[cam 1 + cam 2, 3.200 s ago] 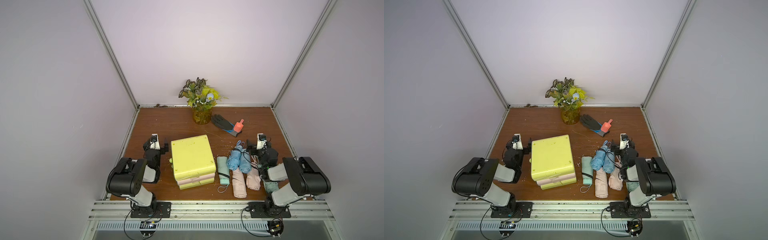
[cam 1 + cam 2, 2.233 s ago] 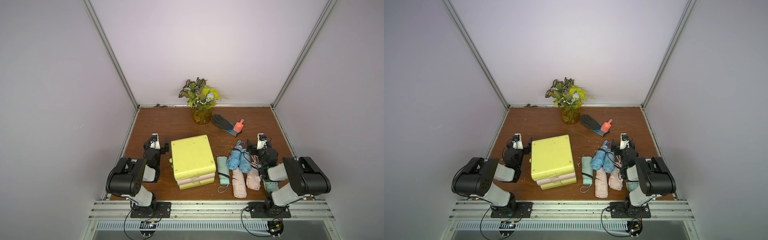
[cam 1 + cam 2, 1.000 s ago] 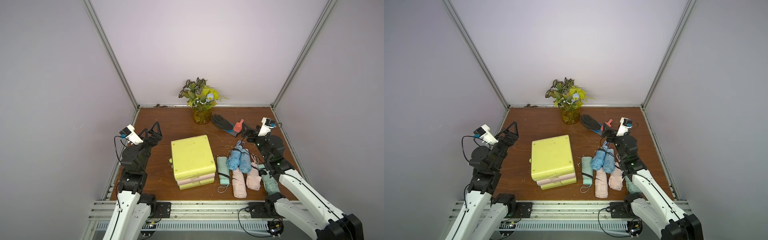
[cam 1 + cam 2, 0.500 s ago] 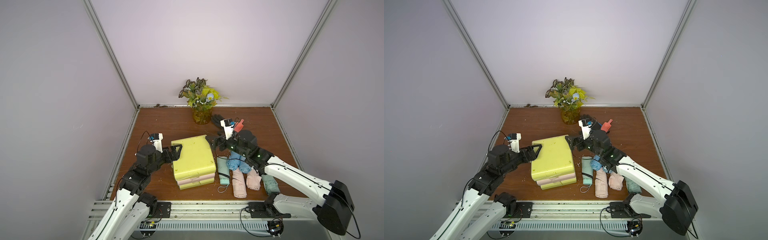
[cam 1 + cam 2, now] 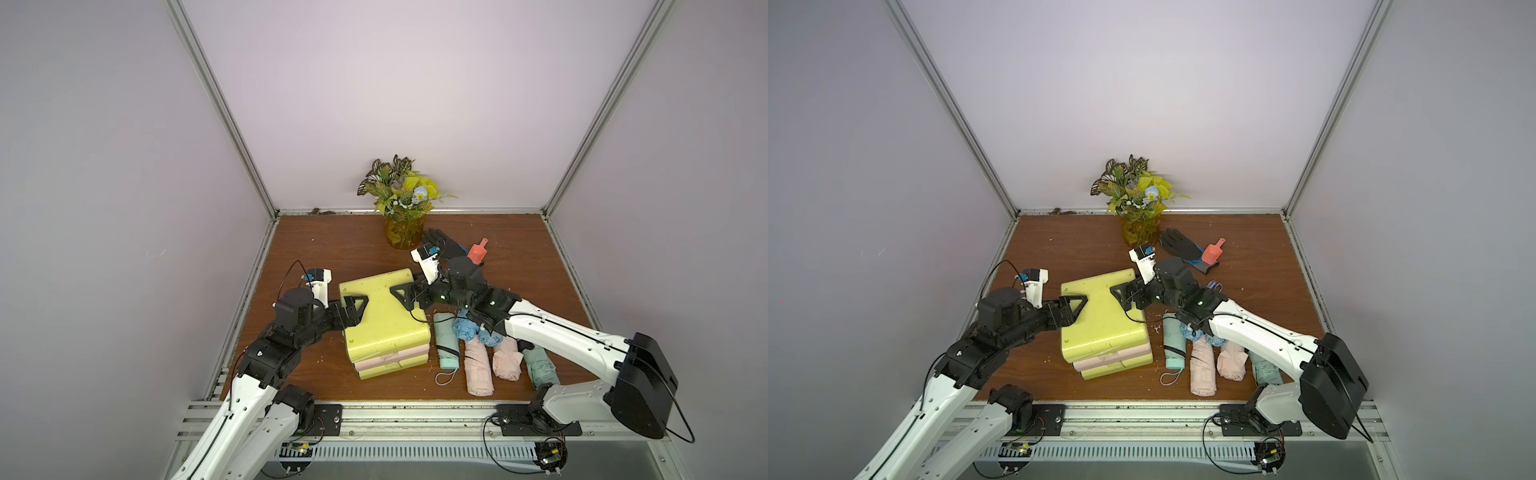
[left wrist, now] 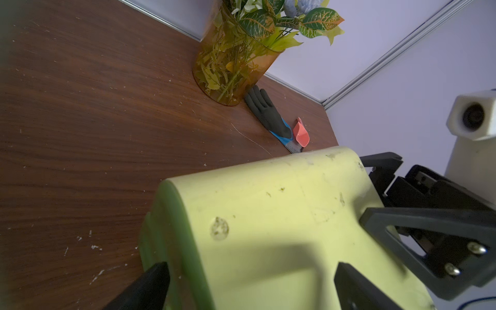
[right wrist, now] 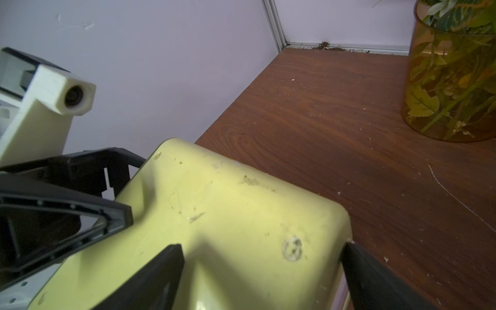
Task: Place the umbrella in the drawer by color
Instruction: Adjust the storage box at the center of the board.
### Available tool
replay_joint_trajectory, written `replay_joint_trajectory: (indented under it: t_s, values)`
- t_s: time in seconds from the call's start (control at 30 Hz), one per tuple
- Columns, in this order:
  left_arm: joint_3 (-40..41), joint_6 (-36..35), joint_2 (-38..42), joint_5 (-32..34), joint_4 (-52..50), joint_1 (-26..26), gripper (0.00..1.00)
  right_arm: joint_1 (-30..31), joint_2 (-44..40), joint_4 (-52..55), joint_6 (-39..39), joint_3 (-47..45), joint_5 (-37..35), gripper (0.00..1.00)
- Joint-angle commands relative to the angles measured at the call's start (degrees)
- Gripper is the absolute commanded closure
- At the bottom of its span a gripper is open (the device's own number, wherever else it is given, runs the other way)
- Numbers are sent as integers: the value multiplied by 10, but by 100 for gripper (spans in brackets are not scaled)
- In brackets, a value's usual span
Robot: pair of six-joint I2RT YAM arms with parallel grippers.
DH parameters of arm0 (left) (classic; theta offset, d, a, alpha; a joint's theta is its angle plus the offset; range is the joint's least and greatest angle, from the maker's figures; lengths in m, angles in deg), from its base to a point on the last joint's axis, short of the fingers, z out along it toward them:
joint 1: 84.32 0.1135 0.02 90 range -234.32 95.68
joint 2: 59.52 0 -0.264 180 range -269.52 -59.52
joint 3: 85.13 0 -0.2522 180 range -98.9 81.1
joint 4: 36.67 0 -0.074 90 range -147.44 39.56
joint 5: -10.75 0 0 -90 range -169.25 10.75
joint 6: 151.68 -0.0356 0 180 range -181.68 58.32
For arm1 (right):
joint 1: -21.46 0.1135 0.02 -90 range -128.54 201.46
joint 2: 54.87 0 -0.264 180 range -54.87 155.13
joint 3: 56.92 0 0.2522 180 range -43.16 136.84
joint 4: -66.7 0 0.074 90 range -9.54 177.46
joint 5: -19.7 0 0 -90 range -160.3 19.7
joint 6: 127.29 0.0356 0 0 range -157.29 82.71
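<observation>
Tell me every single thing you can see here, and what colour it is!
drawer unit: 1, yellow-green with a pink middle drawer, middle of the table, drawers shut
mint umbrellas: 2, folded, one beside the drawer unit, one at the row's far end
blue umbrellas: 2, folded, side by side, partly under the right arm
pink umbrellas: 2, folded, in the row near the front edge
vase: 1, amber, holding green and yellow leaves, by the back wall
glove: 1, black with a blue cuff, beside the vase
scoop: 1, red, next to the glove
table: 1, brown wood
left arm: white and black, jaws open over the drawer unit
right arm: white and black, jaws open over the drawer unit
</observation>
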Motion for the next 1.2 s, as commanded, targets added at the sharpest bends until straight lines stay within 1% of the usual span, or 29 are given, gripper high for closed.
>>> replay_joint_trajectory:
  t_s: [0.0, 0.1, 0.17, 0.23, 0.27, 0.37, 0.43, 0.47, 0.5, 0.6, 0.67, 0.73, 0.8, 0.87, 0.93, 1.0, 1.1, 1.17]
  values:
    - [0, -15, 15, 22, -17, -6, 0, 4, 43, -30, -35, 52, 92, 1]
    - [2, -22, 14, 38, -23, -6, 1, 4, 94, -29, -61, 109, 115, 1]
    - [4, -24, 10, 49, -26, -6, 1, 3, 121, -19, -91, 149, 108, 0]
    - [1, -30, 8, 72, -33, -6, 0, 0, 144, 2, -127, 189, 76, 1]
    - [-3, -36, 9, 91, -40, -6, 0, -2, 157, 17, -143, 210, 41, 1]
    - [-25, -56, 29, 176, -68, -6, 0, -11, 178, 66, -158, 260, -48, 1]
    - [-39, -68, 46, 224, -78, -6, 0, -14, 171, 87, -157, 271, -93, 1]
    - [-47, -72, 51, 239, -77, -6, 0, -14, 160, 91, -155, 268, -118, 1]
    - [-53, -82, 48, 239, -74, -6, 0, -14, 146, 95, -151, 261, -142, 0]
    - [-78, -114, 3, 246, -73, -6, 0, -14, 86, 90, -140, 218, -183, 0]
    - [-95, -132, -34, 256, -68, -6, 0, -14, 36, 78, -132, 173, -194, 0]
    - [-114, -157, -66, 261, -53, -6, 0, -13, -19, 63, -123, 119, -195, 0]
    - [-141, -204, -113, 229, -35, -4, 0, -12, -76, 54, -111, 68, -191, 0]
    - [-176, -232, -174, 195, -39, -5, 0, -12, -122, 57, -95, 30, -178, 1]
    - [-218, -248, -238, 163, -55, -5, 0, -11, -158, 76, -83, 3, -151, 1]
    - [-249, -258, -288, 151, -63, -5, 0, -9, -189, 112, -71, -16, -118, 0]
    - [-269, -257, -325, 133, -62, -3, 0, -5, -232, 144, -48, -60, -65, 2]
    - [-273, -256, -332, 114, -62, -2, 0, -1, -255, 162, -43, -85, -22, 4]
